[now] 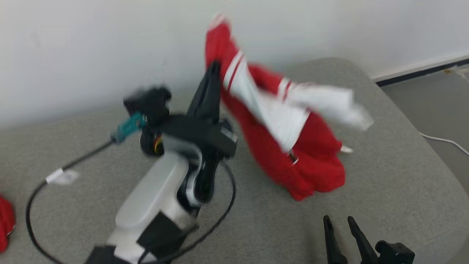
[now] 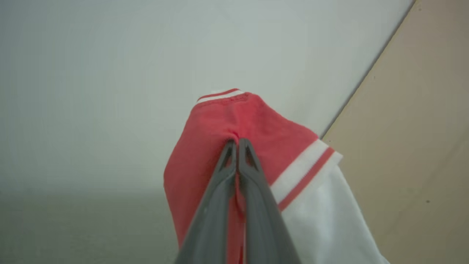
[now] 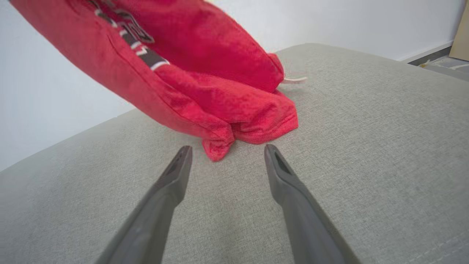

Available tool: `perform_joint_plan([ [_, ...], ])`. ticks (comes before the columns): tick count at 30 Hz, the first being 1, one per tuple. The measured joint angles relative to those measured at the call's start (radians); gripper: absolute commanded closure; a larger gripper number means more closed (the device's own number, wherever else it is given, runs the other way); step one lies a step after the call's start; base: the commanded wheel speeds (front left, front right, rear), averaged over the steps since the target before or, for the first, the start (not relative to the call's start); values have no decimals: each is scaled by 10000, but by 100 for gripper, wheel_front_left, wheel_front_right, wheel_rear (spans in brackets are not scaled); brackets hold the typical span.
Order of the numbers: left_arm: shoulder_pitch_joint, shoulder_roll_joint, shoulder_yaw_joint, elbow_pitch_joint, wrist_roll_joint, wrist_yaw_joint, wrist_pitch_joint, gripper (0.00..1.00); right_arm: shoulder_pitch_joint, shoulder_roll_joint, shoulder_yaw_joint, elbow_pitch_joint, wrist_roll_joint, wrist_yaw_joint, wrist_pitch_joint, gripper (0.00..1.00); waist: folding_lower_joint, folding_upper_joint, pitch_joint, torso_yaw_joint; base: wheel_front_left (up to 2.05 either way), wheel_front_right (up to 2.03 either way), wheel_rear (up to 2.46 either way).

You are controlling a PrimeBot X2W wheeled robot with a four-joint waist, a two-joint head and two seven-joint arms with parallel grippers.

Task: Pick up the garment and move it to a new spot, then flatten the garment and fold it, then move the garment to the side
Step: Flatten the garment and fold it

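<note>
Garment: a red garment (image 1: 311, 161) with white sleeves and red-and-white striped bands hung slantwise over the middle of the cushion. Its top was lifted against the wall and its lower end was bunched on the cushion. The head view of it was blurred.
Garment detail: in the right wrist view, dark lettering edged in white ran across the red cloth. A thin white strip (image 3: 294, 79) stuck out from the far side of the bunched end.
Left gripper: the left gripper (image 1: 214, 68) was raised, fingers pointing up, pinched tight on a fold of red cloth near a striped band at the garment's top.
Right gripper: the right gripper (image 1: 338, 220) sat low at the near right with its two fingers spread apart and nothing between them. Its fingertips were just short of the garment's lowest corner, and whether they touched the cushion could not be told.
Cushion: a broad grey fabric cushion (image 1: 395, 190) with a rounded far corner carried the garment's lower end.
Cable: a black cable (image 1: 31, 209) with a white label looped over the cushion beside the left arm, leading to a teal plug (image 1: 128, 126).
Left edge: part of another red item (image 1: 5, 223) lay on the cushion, well apart from the garment.
Surroundings: a pale wall (image 1: 73, 44) stood behind, and grey floor (image 1: 439, 106) with a white cord lay to the right.
</note>
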Motion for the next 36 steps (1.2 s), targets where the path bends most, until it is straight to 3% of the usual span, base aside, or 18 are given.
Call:
perform_joint_plan([
  [6, 2187, 10, 575, 2080, 332, -35, 0, 100, -48, 0, -40, -63, 44, 0, 0, 0, 0, 1, 119, 593, 0, 0, 0],
  [12, 3124, 65, 1745, 3083, 577, -311, 0, 100, -73, -2, -69, -75, 0, 0, 0, 0, 0, 0, 172, 1137, 0, 0, 0],
  [13, 3232, 75, 1956, 3145, 598, -380, 0, 65, -73, -2, -65, -69, 0, 0, 0, 0, 0, 0, 171, 1208, 0, 0, 0],
  [14, 3348, 96, 2199, 3172, 719, -378, 0, 51, -76, 0, -59, -65, -2, 0, 0, 0, 0, 0, 164, 1269, 0, 0, 0],
  [15, 3476, 125, 2470, 3181, 817, -382, 0, 0, -77, 2, -54, -58, -10, 0, 0, 0, 0, 0, 148, 1319, 0, 0, 0],
  [21, 4249, 393, 3808, 3129, 1300, -368, 0, 0, -35, -2, -52, -29, -31, 0, 0, 0, -1, 0, -43, 1404, 0, 0, 0],
  [25, 4544, 690, 4172, 2683, 2104, -288, 0, 0, 15, 2, -71, -31, -42, 0, 0, 0, -1, 0, -125, 1405, 0, 0, 0],
  [30, 5053, 681, 3524, 1768, 3639, -548, 0, 0, 132, 0, -117, -31, -69, 0, 0, 0, -2, 0, -230, 1428, 0, 0, 0],
  [36, 5143, 389, 1908, 1494, 4552, -1177, 399, 0, 146, 0, -73, -29, -77, 0, 0, 0, -2, 0, -302, 1417, 0, 0, 0],
])
